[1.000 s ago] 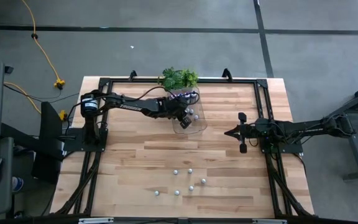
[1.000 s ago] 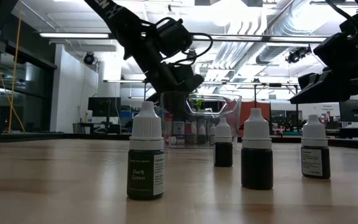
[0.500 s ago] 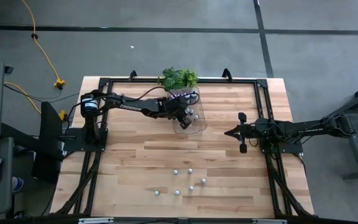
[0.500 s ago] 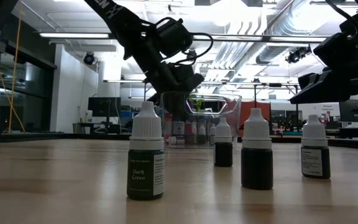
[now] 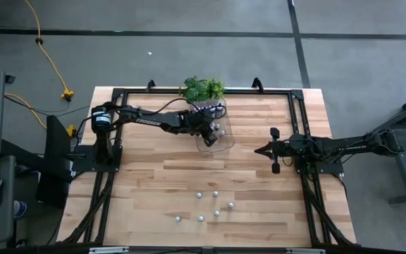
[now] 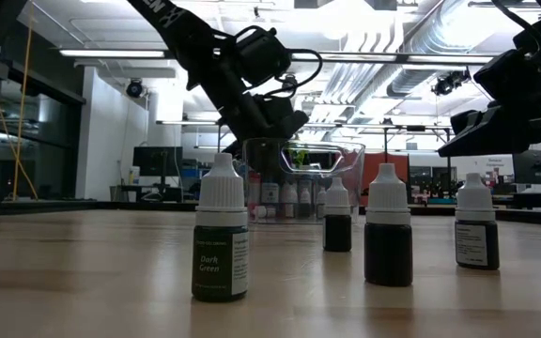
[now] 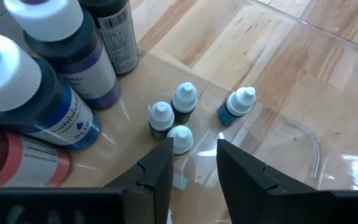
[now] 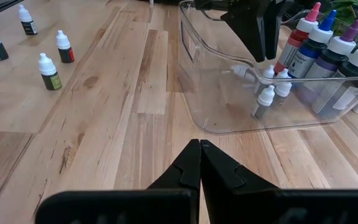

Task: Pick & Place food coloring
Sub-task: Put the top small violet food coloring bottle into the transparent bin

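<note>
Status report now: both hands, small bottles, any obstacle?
Left hand open inside clear plastic tray, empty. Right hand shut, waiting aside. Small white-capped dropper bottles stand on table. No obstacle.

– Where are the small food coloring bottles (image 5: 215, 193)?
– Several stand upright, scattered on the near wood; four more (image 7: 180, 139) sit clustered upright inside the tray.
– The bigger bottles (image 8: 331, 46)?
– Upright together at the tray's end

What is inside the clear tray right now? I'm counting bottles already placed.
The clear tray holds four small bottles and larger bottles at one end. The left pincer, open, hangs inside; it covers part of one.
</note>
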Controlling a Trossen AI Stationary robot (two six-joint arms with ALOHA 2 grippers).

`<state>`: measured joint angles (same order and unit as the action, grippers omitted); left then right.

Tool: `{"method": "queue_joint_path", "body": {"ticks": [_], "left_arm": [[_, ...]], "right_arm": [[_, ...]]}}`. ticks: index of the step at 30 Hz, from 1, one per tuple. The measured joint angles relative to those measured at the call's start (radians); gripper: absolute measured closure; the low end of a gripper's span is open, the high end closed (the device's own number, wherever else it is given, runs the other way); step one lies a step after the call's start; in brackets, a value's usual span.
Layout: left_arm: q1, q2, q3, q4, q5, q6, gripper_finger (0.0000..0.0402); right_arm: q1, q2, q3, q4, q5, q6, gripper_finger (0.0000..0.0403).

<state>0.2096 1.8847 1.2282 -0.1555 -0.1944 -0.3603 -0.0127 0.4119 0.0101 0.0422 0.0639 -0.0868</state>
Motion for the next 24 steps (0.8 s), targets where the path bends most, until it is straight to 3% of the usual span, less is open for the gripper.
{"method": "queue_joint_path", "body": {"ticks": [11, 19, 24], "left_arm": [[-0.008, -0.024, 0.093, -0.052, -0.001, 0.095, 0.0283], [-0.047, -0.173, 0.113, -0.086, 0.035, 0.117, 0.0283], [-0.125, -0.278, 0.113, -0.202, 0.096, 0.127, 0.0283]], "right_arm": [[0.0, 0.0, 0.0, 0.0, 0.0, 0.0, 0.0402], [0.0, 0.0, 0.0, 0.002, 0.0, 0.0, 0.0402], [0.0, 0.0, 0.0, 0.003, 0.0, 0.0, 0.0402]]}}
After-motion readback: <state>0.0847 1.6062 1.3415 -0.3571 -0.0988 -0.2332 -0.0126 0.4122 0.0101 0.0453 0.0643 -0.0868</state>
